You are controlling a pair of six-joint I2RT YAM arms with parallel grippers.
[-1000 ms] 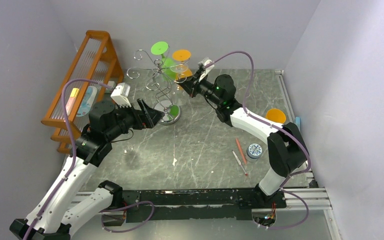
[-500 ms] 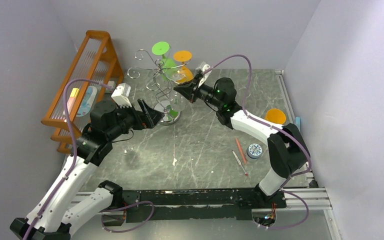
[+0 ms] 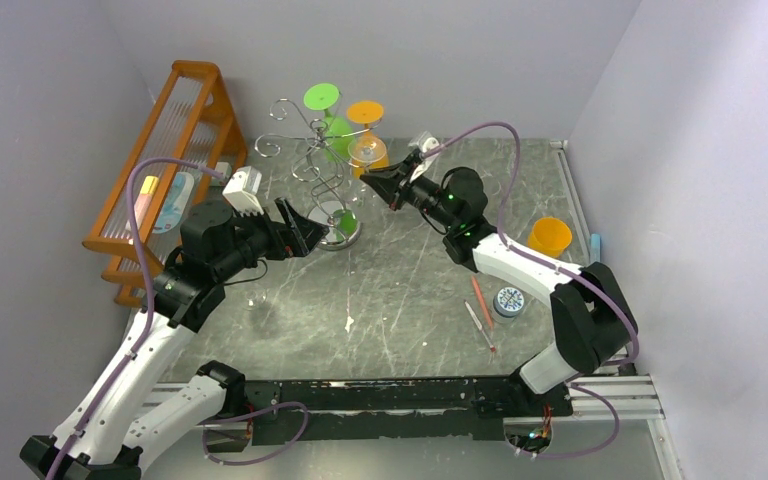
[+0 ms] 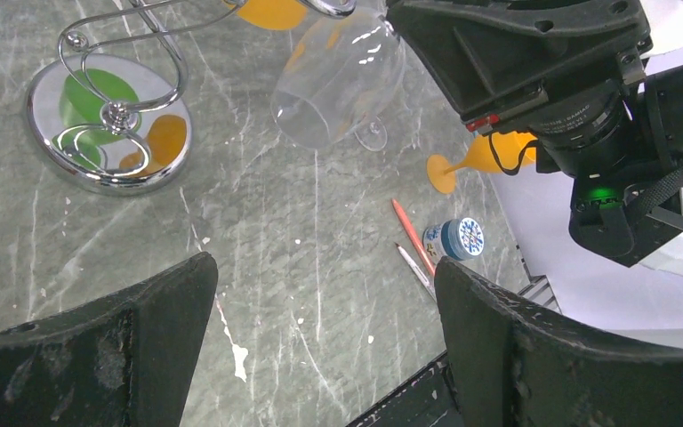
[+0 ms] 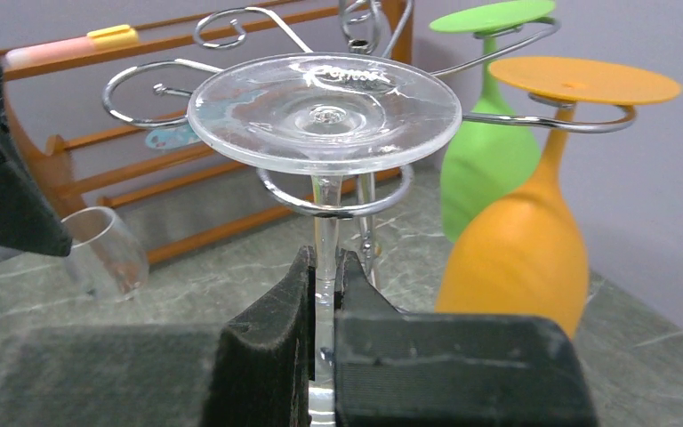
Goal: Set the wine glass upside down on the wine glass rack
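Note:
The clear wine glass is upside down with its foot on top. My right gripper is shut on its stem, and its bowl hangs below. The stem stands just outside a curled hook of the silver wine glass rack, and the foot is just above that loop. The rack's mirrored base stands on the table. From the top view, my right gripper reaches the rack from the right. My left gripper is open with nothing in it, left of the base, its jaws wide over the table.
A green glass and an orange glass hang upside down on other hooks. Another orange glass, two pens and a small blue tin are at the right. An orange wooden rack lines the left wall. A clear glass lies near it.
My right arm moved the clear glass a little at the rack's top, and its elbow swung rightward. The left arm has stayed where it was.

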